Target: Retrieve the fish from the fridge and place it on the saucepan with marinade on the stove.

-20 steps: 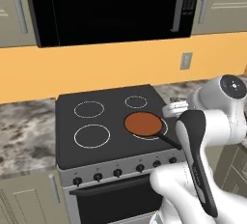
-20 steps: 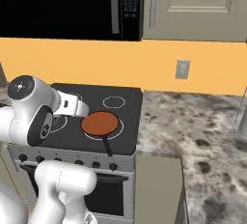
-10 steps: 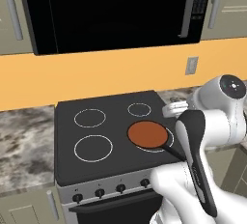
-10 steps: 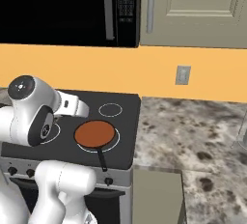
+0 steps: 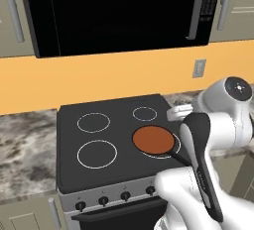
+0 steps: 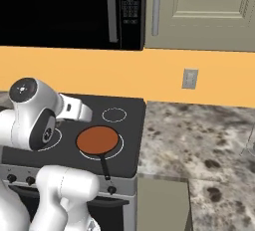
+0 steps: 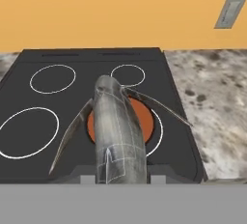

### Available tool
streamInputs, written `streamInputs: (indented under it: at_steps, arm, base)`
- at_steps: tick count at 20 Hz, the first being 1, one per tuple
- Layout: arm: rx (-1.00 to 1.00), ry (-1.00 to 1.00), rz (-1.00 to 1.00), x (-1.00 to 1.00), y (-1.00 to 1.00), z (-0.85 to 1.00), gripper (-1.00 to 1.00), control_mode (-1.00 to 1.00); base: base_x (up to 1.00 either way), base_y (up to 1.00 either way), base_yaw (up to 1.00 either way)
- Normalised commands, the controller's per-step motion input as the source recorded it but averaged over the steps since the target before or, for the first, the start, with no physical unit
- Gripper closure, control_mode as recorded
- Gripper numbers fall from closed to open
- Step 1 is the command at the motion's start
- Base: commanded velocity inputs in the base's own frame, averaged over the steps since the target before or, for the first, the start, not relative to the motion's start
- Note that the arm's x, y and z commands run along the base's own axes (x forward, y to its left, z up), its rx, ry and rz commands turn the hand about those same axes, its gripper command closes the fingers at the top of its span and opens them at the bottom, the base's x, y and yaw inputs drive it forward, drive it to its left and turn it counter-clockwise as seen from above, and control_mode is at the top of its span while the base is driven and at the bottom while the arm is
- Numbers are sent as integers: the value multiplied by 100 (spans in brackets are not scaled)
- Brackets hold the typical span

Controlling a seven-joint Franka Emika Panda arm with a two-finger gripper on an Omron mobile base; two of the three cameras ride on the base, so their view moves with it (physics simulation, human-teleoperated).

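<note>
On the black stove [image 5: 111, 140], four white burner rings are drawn and one saucepan [image 5: 154, 140] of orange-brown marinade [image 7: 144, 121] sits on the front-right ring, while the gripper [image 7: 120, 172], fingers pinching the single grey fish [image 7: 118, 131], aims it toward the pan, apparently ready for placing.

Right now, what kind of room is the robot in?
A kitchen, it seems. There is a black stove with a saucepan on one burner, a microwave above it, and a speckled stone counter beside it.
</note>
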Motion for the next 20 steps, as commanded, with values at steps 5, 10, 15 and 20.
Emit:
streamInputs:
  at_steps: [5, 10, 15, 20]
  arm:
    - [0, 16, 0, 12, 12, -49, 100, -100]
    - [0, 17, 0, 5, 6, -42, 100, -100]
    - [0, 17, 0, 27, 0, -28, 100, -100]
    - [0, 15, 0, 51, 0, -26, 100, -100]
  base:
    - [0, 0, 0]
    - [0, 0, 0]
    - [0, 0, 0]
    - [0, 0, 0]
